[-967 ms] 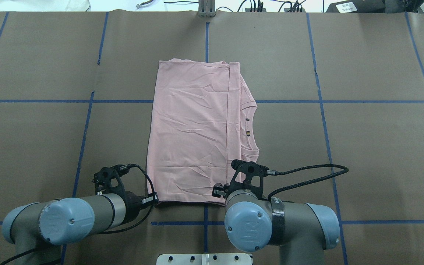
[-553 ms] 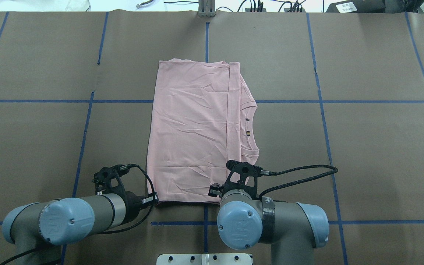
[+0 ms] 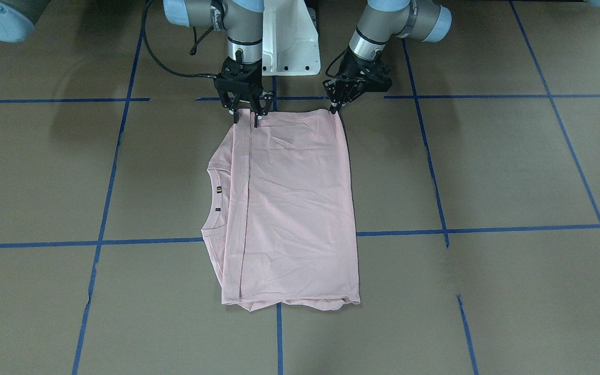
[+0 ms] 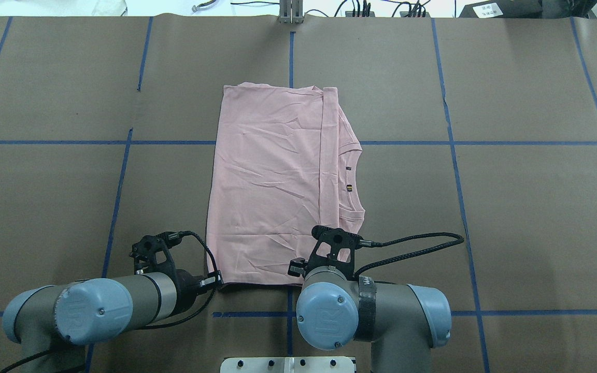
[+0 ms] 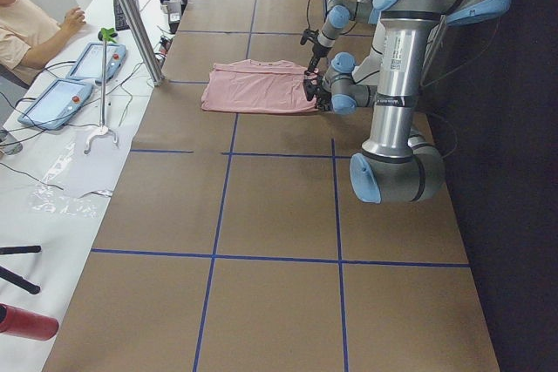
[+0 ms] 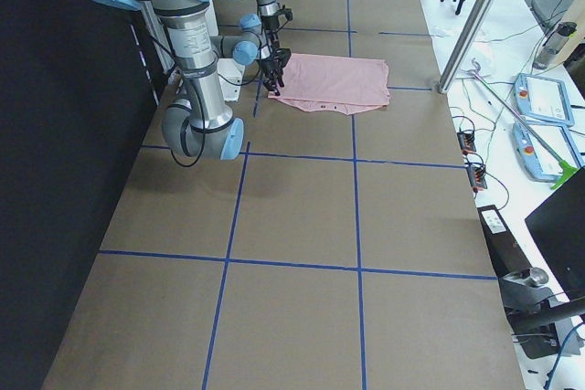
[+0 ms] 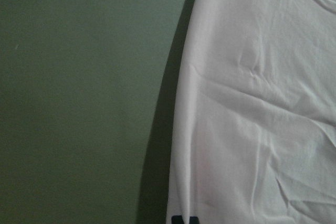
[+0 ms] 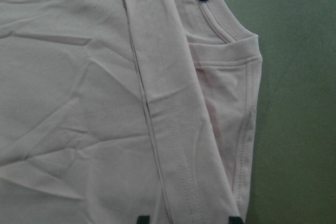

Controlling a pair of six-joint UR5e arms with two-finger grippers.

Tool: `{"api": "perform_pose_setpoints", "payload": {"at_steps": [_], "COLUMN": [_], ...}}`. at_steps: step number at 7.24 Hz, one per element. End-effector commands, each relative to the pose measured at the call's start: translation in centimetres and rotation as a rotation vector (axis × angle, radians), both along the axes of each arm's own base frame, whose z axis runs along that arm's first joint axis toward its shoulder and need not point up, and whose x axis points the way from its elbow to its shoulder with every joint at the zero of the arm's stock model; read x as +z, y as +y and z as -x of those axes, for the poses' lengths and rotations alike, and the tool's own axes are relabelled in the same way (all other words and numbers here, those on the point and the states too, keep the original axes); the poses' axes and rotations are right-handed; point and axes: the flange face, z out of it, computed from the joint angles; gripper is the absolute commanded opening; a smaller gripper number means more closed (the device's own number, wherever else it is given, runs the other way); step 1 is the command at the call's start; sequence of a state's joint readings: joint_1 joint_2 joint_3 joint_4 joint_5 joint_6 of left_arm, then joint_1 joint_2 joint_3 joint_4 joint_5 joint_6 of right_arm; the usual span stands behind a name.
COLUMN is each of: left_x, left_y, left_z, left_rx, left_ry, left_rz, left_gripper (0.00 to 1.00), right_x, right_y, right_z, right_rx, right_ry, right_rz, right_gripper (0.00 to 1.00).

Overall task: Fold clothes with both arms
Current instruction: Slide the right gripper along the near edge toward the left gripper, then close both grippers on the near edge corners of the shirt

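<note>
Seen from overhead, the left gripper (image 3: 334, 107) is set at the 7 o'clock corner of the pale pink short-sleeved T-shirt (image 4: 267, 181). Its fingers are drawn almost together, and cloth is most likely pinched between them. At 5 o'clock the right gripper (image 3: 245, 115) is partly open over the near hem, with nothing clamped. The shirt is laid flat, folded lengthwise, on the brown paper-covered table (image 4: 511, 207). Its neckline is turned to 3 o'clock, where a small dark-and-yellow tag (image 4: 349, 187) is seen, and its far edge lies at 12 o'clock.
</note>
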State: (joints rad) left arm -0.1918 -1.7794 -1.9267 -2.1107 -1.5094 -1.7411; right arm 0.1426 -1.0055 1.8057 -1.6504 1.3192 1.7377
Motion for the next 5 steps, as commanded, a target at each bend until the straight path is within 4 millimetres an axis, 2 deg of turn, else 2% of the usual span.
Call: {"api": "perform_pose_setpoints", "payload": {"at_steps": [1,4,5], "left_x": [0.0,-0.08,0.0], "left_y": [0.0,0.01,0.02], "left_z": [0.0,-0.03,0.0], "left_rx": [0.0,0.001,0.002], "left_ry": [0.0,0.002,0.0], "left_rz": [0.0,0.0,-0.001], "left_gripper": [0.0,0.0,0.0], "right_x": [0.21,0.72,0.85], "right_y": [0.27,0.22,0.21], "right_z": [0.15,0.52,0.6], "right_rx": [-0.007,-0.007,-0.008], "right_ry": [0.01,0.019,0.022], "right_rz": [0.0,0.001,0.0], "right_gripper": [0.59,0.59,0.55]}}
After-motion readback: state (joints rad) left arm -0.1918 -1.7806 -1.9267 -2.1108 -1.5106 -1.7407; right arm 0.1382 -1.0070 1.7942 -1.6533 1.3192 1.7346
